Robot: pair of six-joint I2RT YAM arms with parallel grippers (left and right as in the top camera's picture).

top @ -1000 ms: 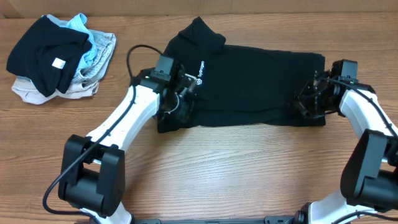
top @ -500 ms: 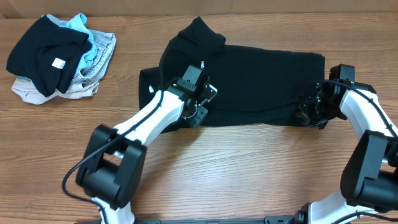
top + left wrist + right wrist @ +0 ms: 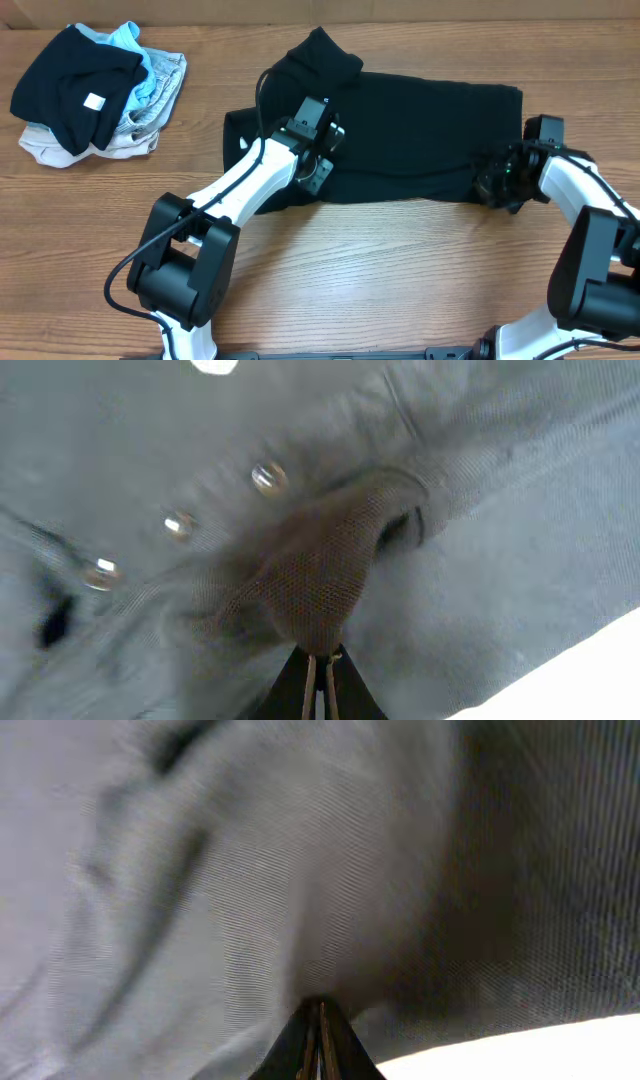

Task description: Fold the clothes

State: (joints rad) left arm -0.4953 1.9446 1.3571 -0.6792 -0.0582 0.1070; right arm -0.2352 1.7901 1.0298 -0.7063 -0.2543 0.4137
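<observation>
The clothes, a black polo shirt (image 3: 420, 130), lie spread across the middle of the table with the collar end at the upper left. My left gripper (image 3: 318, 172) is over the shirt's chest, shut on a raised fold of its cloth (image 3: 320, 590) beside the placket buttons (image 3: 268, 478). My right gripper (image 3: 492, 187) is at the shirt's lower right corner and is also shut on a pinch of the fabric (image 3: 250, 870). In each wrist view the jaws, left gripper (image 3: 320, 658) and right gripper (image 3: 318, 1008), meet with cloth drawn into them. The chest logo is hidden under the left arm.
A heap of other garments (image 3: 90, 90), with a small black one bearing a square white tag on top, sits at the far left back. Bare wooden table (image 3: 400, 270) runs along the front between the two arm bases.
My left gripper has moved slightly right over the shirt's chest and closed on a fold. The right gripper has closed on the lower right corner.
</observation>
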